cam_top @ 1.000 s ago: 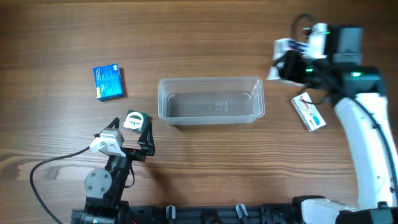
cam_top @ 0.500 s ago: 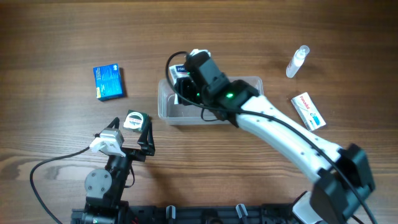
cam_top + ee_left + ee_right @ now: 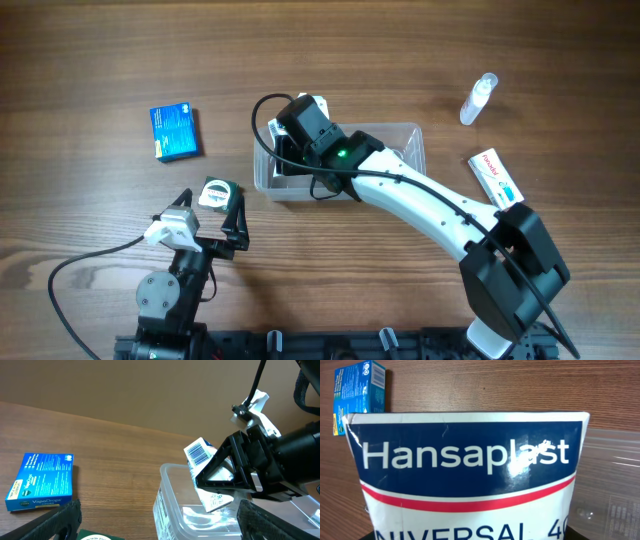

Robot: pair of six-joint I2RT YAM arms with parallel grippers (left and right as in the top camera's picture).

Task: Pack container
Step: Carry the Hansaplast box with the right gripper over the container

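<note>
The container [image 3: 413,152] is a clear plastic tub in the middle of the table. My right gripper [image 3: 288,152] reaches over its left end and is shut on a white and blue Hansaplast box [image 3: 465,475]. In the left wrist view the Hansaplast box [image 3: 206,477] hangs tilted, its lower end just inside the container [image 3: 175,510], held by the right gripper [image 3: 235,472]. My left gripper [image 3: 212,208] is open and empty, near the front left, just in front of a green and white box [image 3: 217,191].
A blue box [image 3: 174,132] lies left of the container; it also shows in the left wrist view [image 3: 40,482] and the right wrist view [image 3: 357,395]. A small clear spray bottle [image 3: 478,98] and a white and red box [image 3: 496,178] lie to the right.
My right arm swung from the far right to the container's left end with the Hansaplast box, then lowered a little. The left arm has not moved.
</note>
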